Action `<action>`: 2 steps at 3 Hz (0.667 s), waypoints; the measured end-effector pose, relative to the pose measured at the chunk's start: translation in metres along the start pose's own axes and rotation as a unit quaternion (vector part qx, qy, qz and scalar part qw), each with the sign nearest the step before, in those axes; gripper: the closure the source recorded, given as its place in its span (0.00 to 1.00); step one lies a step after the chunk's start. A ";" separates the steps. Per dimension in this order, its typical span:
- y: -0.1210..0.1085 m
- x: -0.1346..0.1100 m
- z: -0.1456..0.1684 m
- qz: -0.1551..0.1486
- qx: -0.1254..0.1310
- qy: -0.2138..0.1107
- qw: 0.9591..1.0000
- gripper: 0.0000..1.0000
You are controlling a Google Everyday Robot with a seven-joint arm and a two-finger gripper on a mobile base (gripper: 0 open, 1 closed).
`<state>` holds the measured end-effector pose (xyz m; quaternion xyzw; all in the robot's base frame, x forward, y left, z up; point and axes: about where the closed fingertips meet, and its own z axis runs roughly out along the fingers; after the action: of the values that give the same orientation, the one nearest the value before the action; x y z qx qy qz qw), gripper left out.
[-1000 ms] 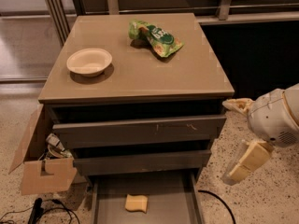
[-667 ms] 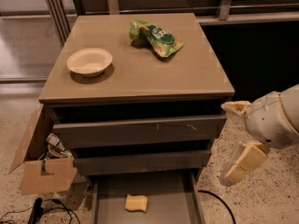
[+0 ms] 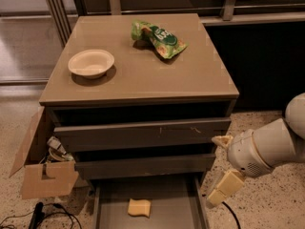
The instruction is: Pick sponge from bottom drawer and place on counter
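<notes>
Pale yellow sponge [image 3: 139, 207] lies flat on the floor of the bottom drawer [image 3: 174, 197], which is pulled out toward the near side. It sits a little left of the drawer's middle, apart from both side walls, and its long side runs about left to right. The gripper [image 3: 215, 170] hangs outside the drawer, just beyond the right wall and higher than the drawer floor, with its two cream fingers [image 3: 224, 187] spread wide and holding nothing. From the gripper, the sponge is to the left and lower down. I judge the arm must go over the right wall and descend, with the fingers closing across the sponge's short side. The counter [image 3: 190, 75] above has free place at its right.
</notes>
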<state>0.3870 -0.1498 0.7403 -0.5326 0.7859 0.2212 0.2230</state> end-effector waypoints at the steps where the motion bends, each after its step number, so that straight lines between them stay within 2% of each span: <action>1: -0.004 0.035 0.045 0.015 -0.006 -0.011 1.000 0.00; 2: -0.002 0.056 0.085 -0.008 -0.006 -0.036 0.999 0.00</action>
<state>0.3801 -0.1421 0.6384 -0.5319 0.7716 0.2432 0.2502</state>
